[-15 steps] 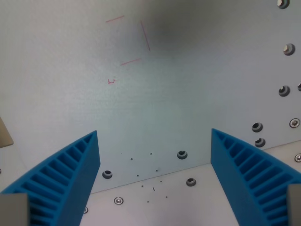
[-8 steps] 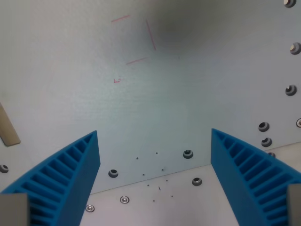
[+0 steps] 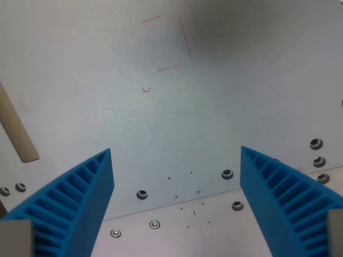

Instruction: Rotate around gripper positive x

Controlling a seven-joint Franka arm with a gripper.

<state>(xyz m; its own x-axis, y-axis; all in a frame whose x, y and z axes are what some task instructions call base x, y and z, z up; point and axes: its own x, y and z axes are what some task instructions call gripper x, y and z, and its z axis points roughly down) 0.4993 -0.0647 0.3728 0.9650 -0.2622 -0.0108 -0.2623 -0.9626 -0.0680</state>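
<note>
Spread wide and holding nothing: gripper with two blue fingers above metal plate bearing three red lines.

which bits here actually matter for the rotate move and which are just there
Part of the job:
- the hand with its blue ribbed fingers, spread wide, holding nothing

Just there:
- pale grey metal plate
- red pen marks drawn on it
- round screw heads along its seam
- beige flat strip at the wrist view's left
</note>
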